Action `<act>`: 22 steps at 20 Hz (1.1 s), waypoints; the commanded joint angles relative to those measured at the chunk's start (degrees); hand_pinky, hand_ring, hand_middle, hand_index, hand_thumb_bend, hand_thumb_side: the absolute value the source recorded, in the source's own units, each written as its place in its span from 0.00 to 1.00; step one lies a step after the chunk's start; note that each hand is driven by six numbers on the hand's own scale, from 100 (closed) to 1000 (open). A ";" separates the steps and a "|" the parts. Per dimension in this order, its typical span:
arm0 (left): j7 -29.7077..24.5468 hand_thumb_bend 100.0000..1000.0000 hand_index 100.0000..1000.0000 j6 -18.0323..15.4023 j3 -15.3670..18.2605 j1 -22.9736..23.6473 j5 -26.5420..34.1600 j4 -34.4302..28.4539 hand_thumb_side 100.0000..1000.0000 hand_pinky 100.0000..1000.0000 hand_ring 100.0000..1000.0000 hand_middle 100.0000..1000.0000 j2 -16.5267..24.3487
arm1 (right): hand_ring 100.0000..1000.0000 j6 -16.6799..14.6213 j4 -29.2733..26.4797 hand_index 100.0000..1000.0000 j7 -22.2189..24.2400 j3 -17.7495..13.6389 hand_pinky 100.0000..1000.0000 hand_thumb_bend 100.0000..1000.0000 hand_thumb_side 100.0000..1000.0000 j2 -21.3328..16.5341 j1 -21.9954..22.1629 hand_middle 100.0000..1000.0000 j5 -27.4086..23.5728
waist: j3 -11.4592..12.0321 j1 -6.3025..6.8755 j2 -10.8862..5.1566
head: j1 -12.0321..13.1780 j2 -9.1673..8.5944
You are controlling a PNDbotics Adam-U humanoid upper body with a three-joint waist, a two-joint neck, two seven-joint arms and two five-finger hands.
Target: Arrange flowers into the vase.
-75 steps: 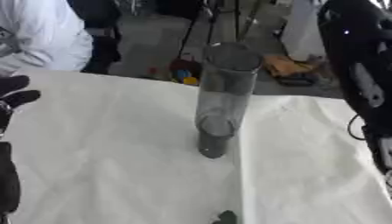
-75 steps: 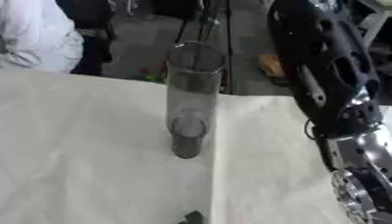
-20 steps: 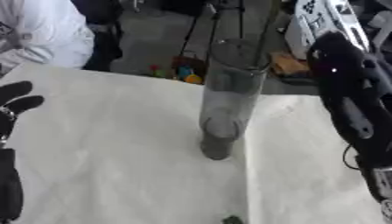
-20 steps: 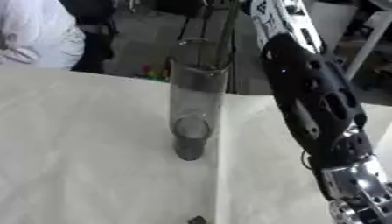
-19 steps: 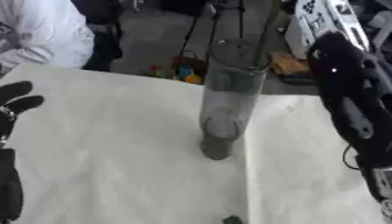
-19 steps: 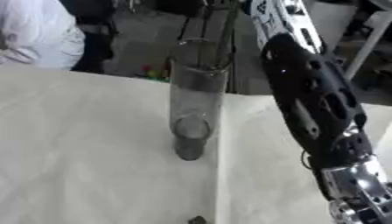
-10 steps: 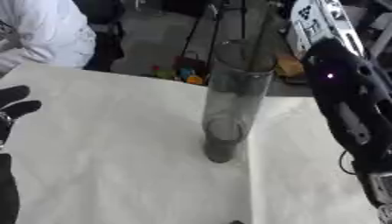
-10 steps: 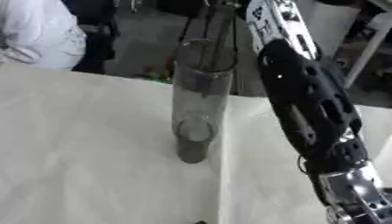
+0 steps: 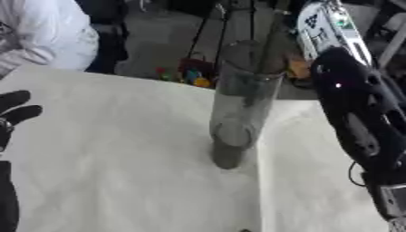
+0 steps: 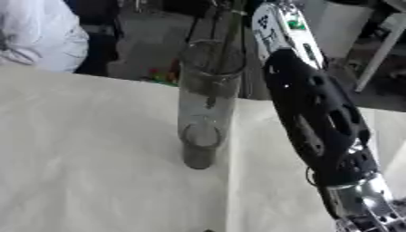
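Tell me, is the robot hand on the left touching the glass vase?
Apart. In the left eye view the left robot hand sits at the picture's left edge, fingers up, and a wide stretch of white tablecloth lies between it and the vase.

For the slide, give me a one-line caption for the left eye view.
Tall clear vase upright on a white-covered table, left hand open at the left edge, right arm reaching up beside it.
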 commanded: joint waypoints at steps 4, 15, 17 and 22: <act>-0.26 0.19 0.85 -0.17 -0.29 -0.93 0.32 -0.91 0.94 0.67 0.69 0.76 -0.27 | 0.00 0.14 -2.01 0.01 0.13 -0.76 0.00 0.26 0.26 -0.40 -0.58 0.00 -0.95 | 0.11 0.49 -1.09 | -0.33 -0.70; -0.40 0.19 0.85 -0.12 -0.39 -0.97 0.45 -0.91 0.94 0.67 0.70 0.76 -0.48 | 0.00 -0.48 -2.56 0.01 1.02 -0.42 0.00 0.24 0.39 -0.62 0.49 0.00 1.22 | 0.11 0.49 -0.76 | -0.31 -0.82; -0.38 0.19 0.85 -0.10 -0.35 -0.92 0.45 -0.91 0.94 0.67 0.70 0.77 -0.47 | 0.02 -0.65 -2.43 0.01 1.30 -0.37 0.00 0.23 0.42 -0.80 0.62 0.00 2.91 | 0.02 0.55 -0.75 | -0.28 -0.75; -0.39 0.19 0.85 -0.05 -0.35 -0.89 0.45 -0.91 0.94 0.67 0.70 0.77 -0.53 | 0.36 -0.71 -2.09 0.01 1.26 -0.62 0.28 0.22 0.45 -0.90 1.00 0.00 6.05 | -0.11 0.69 -0.72 | -0.19 -0.76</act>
